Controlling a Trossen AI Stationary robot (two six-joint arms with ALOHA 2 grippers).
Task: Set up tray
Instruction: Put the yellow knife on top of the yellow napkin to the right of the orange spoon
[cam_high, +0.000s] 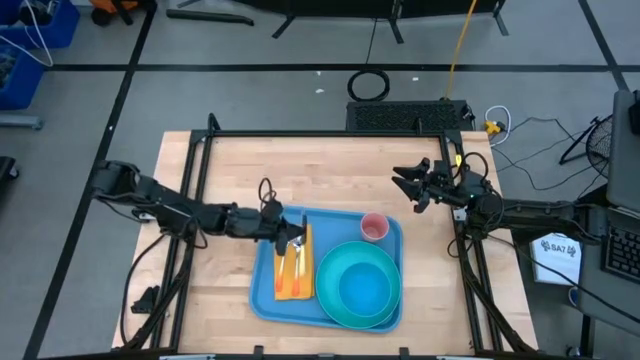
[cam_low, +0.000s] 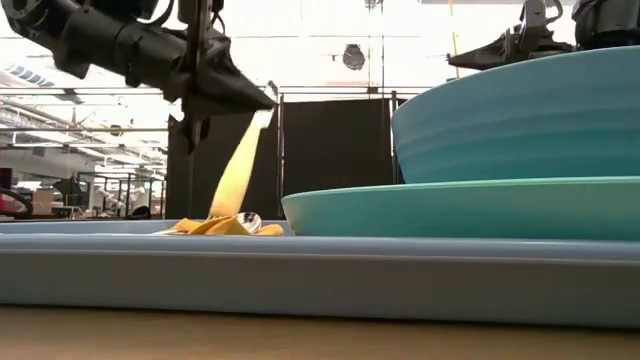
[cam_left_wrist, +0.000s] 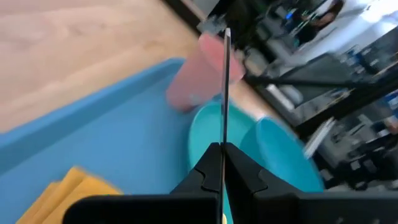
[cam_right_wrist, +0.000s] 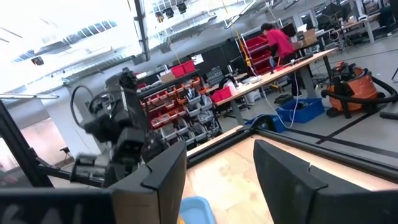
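High view: blue tray (cam_high: 262, 290) lies on the table (cam_high: 330, 170), my left tool (cam_high: 292, 240) over its yellow napkin (cam_high: 294, 272) | Low view: left tool clamped on a thin utensil (cam_low: 240, 165) | Right wrist view: my right tool (cam_right_wrist: 219, 180) part open, holding nothing.

- One blue tray (cam_high: 262, 300) on the table.
- One turquoise plate (cam_high: 331, 300), round.
- One turquoise bowl (cam_high: 364, 290), resting on the plate.
- One pink cup (cam_high: 373, 227).
- One yellow napkin (cam_high: 295, 277).
- Utensils on the napkin: number cannot be told.
- Two robot arms, one gripper each.
- One person (cam_right_wrist: 278, 42) in the room beyond.
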